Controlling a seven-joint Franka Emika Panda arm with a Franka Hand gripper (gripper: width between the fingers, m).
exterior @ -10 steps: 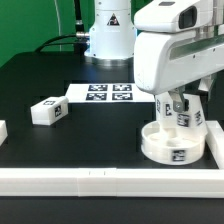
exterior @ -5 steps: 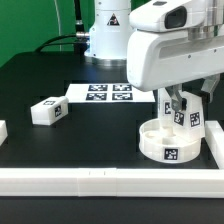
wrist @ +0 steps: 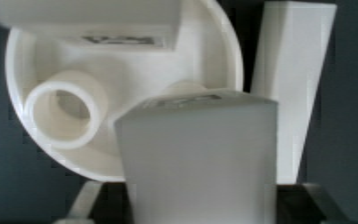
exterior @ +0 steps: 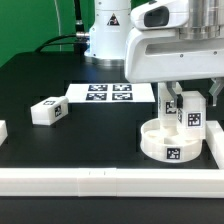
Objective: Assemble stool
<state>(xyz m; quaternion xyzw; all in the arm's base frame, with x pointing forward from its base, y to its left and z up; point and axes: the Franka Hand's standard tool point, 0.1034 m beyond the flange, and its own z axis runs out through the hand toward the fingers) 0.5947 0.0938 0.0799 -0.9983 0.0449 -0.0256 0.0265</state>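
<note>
The round white seat (exterior: 160, 150) lies at the exterior view's right, close to the front rail. A white blocky leg (exterior: 190, 118) with black-and-white tags stands upright on the seat. My gripper (exterior: 188, 108) comes down from above and is shut on this leg. In the wrist view the held leg (wrist: 202, 150) fills the middle, and my gripper (wrist: 202, 205) has dark fingers at both of its sides. Behind it lies the seat (wrist: 140, 60) with an open round socket (wrist: 66, 108). Where the leg's lower end meets the seat is hidden.
A loose tagged leg (exterior: 47, 110) lies at the exterior view's left, and another white part (exterior: 2, 130) pokes in at the left edge. The marker board (exterior: 108, 93) lies mid-table. White rails run along the front (exterior: 90, 180) and beside the seat (exterior: 216, 150) (wrist: 300, 60).
My wrist has turned above the seat and the held leg has turned with it, so its tags now face differently. The seat has shifted and turned slightly, while the loose leg has stayed put.
</note>
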